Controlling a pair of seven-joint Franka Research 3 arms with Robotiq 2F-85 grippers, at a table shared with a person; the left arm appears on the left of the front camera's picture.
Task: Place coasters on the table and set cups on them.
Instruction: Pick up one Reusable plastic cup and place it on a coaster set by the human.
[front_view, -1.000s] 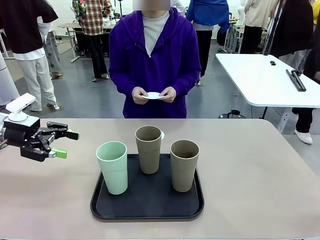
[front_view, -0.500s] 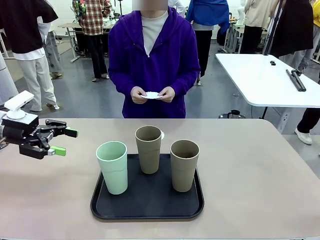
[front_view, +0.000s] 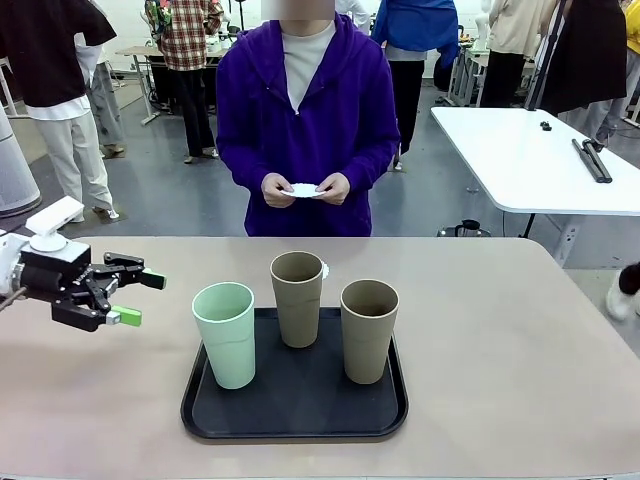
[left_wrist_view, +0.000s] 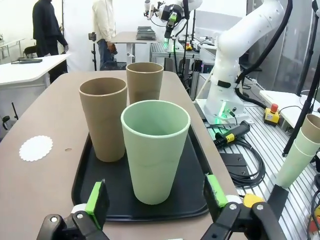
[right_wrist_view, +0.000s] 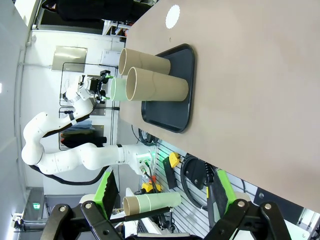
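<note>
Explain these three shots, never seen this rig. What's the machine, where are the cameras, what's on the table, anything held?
A two-armed robot faces a person in a purple hoodie across a beige tabletop. The front view looks from the robot's side; the other two come from cameras on each wrist, the right one rolled sideways. A black tray carries a pale mint green tumbler and two brownish-taupe tumblers. One white lacy paper doily lies on the table beside the tray. The person's hands hold another white paper piece, likely a doily. The left arm points its open, empty jaws at the mint tumbler; the right arm's jaws are open and empty too.
</note>
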